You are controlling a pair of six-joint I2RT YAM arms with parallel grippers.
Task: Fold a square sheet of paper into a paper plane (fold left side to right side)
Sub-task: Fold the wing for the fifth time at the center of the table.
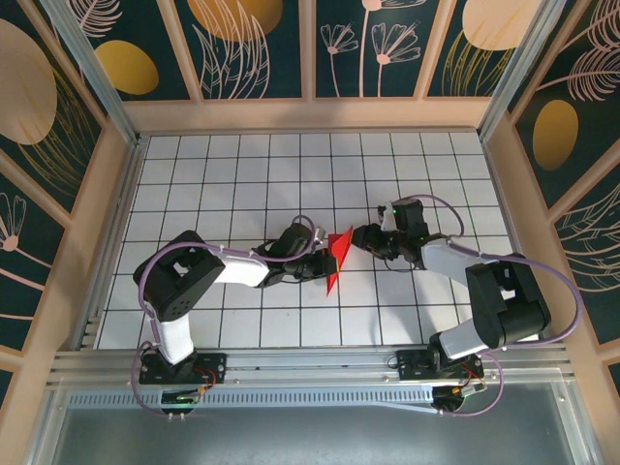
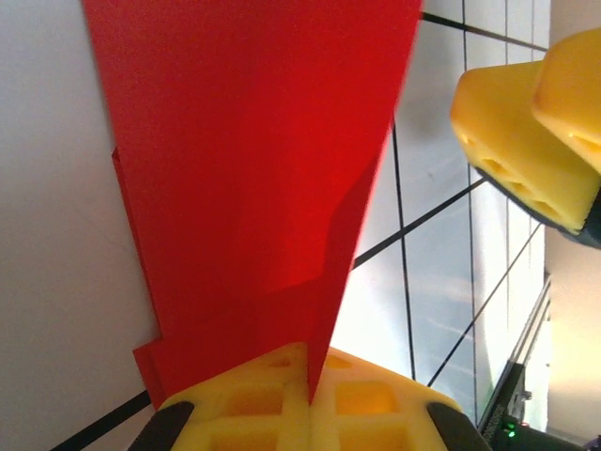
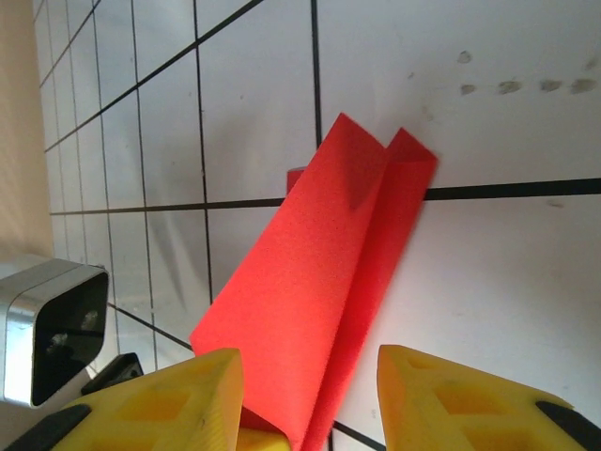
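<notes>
On the gridded tabletop point(image 1: 213, 165), between floral walls point(image 1: 252, 48), left end effector point(image 2: 310, 381) clamped red paper point(image 1: 337, 254); right end effector point(image 3: 308, 366) gaped, paper's end cut off.

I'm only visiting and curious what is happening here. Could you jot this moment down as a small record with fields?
item: red paper, folded into a narrow creased shape
left gripper: shut on the red paper, pinching one end
right gripper: open, beside the red paper
place: between the two grippers, near the middle of the table
surface: white with a dark grid
</notes>
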